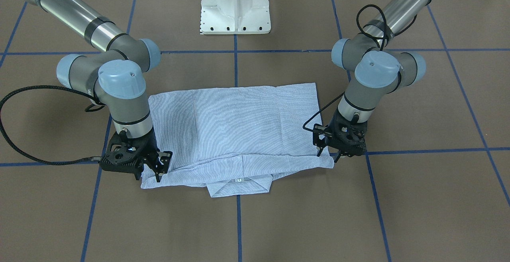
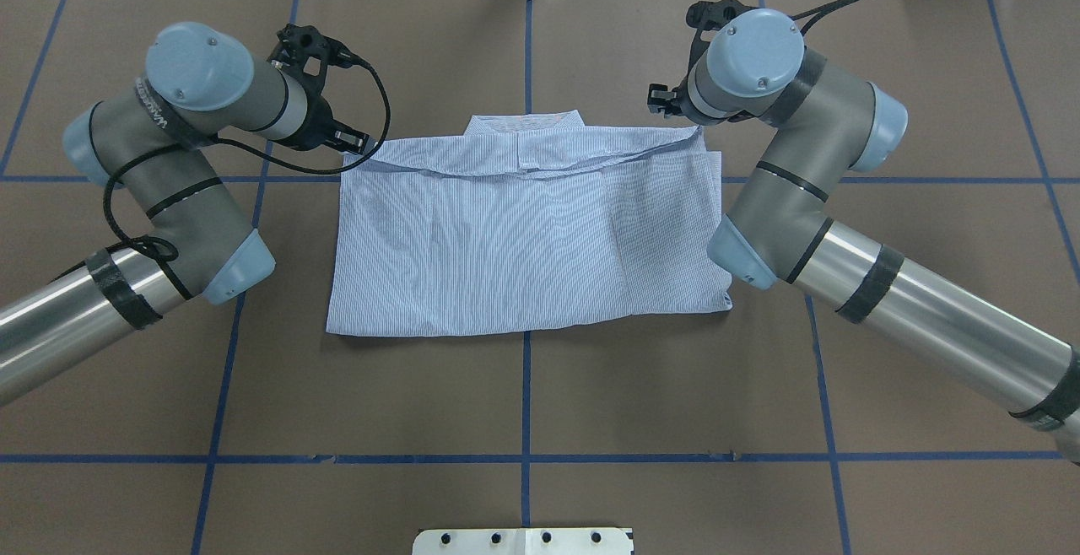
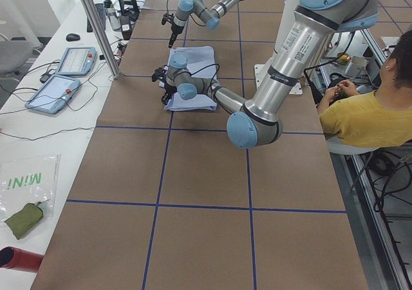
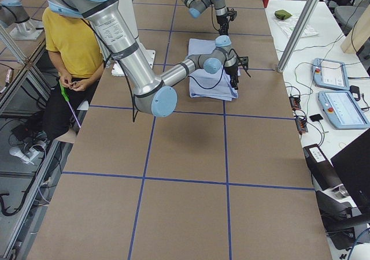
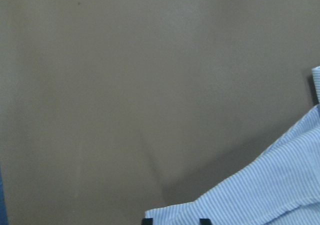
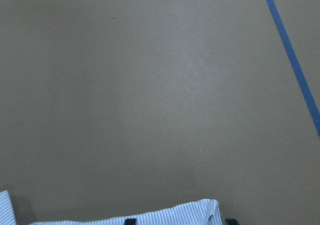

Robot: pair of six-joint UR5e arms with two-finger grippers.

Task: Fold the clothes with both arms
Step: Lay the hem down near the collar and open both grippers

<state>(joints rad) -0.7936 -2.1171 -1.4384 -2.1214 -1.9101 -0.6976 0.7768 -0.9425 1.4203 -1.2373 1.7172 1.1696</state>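
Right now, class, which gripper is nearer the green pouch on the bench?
Left. The left gripper is at the shirt corner toward the green pouch; the right gripper is at the opposite corner.

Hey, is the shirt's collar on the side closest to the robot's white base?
No, the collar sticks out from the edge of the shirt that lies farthest from the white base.

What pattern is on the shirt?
Fine light blue and white stripes on the shirt, clearest in the overhead exterior view.
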